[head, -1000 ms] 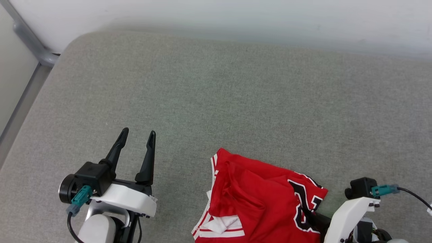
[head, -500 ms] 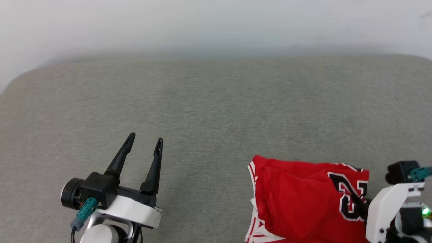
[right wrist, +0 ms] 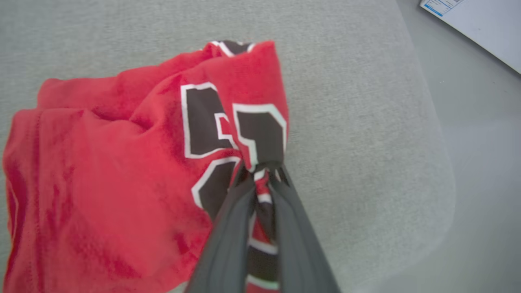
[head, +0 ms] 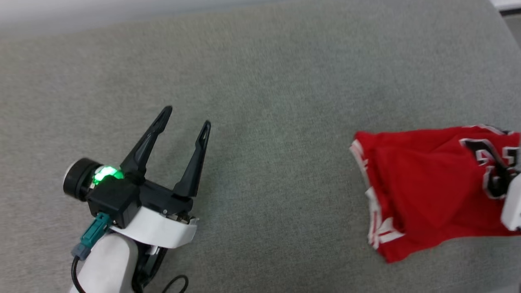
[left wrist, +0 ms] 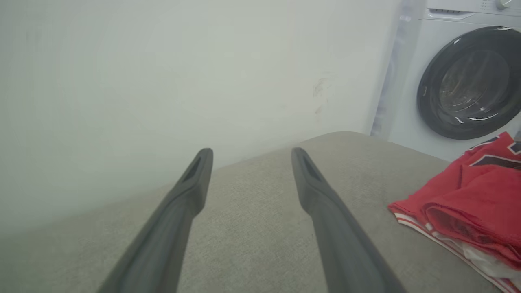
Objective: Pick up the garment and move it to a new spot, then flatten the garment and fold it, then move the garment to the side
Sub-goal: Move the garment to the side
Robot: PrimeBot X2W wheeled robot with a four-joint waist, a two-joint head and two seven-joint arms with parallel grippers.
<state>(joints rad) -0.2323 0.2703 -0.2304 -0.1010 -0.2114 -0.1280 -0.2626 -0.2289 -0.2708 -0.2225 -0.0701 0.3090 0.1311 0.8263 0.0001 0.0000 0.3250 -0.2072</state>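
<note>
Surface: grey fabric pad [head: 260, 122], pale wall behind, washing machine [left wrist: 468, 77] past its far corner.
Step in hand: judged to be the last one, moving the garment to the side; already folded into a compact bundle.
Right gripper [right wrist: 260, 175]: fingers pinched nearly shut on a gathered bit of the black lettering.
Left gripper [head: 185, 118]: fingers spread wide, holding nothing, hovering over bare pad well apart from the cloth.
Garment [head: 427, 183]: held up by the right gripper and carried above the pad toward its right end, near the rounded corner.
Look: red soft fabric, layers doubled over, striped red-and-white trim along the left edge, black white-outlined numerals bunched at the grip.
Next move: probably calls for setting down clear of the pad's edge, then opening without dragging the folds apart.
</note>
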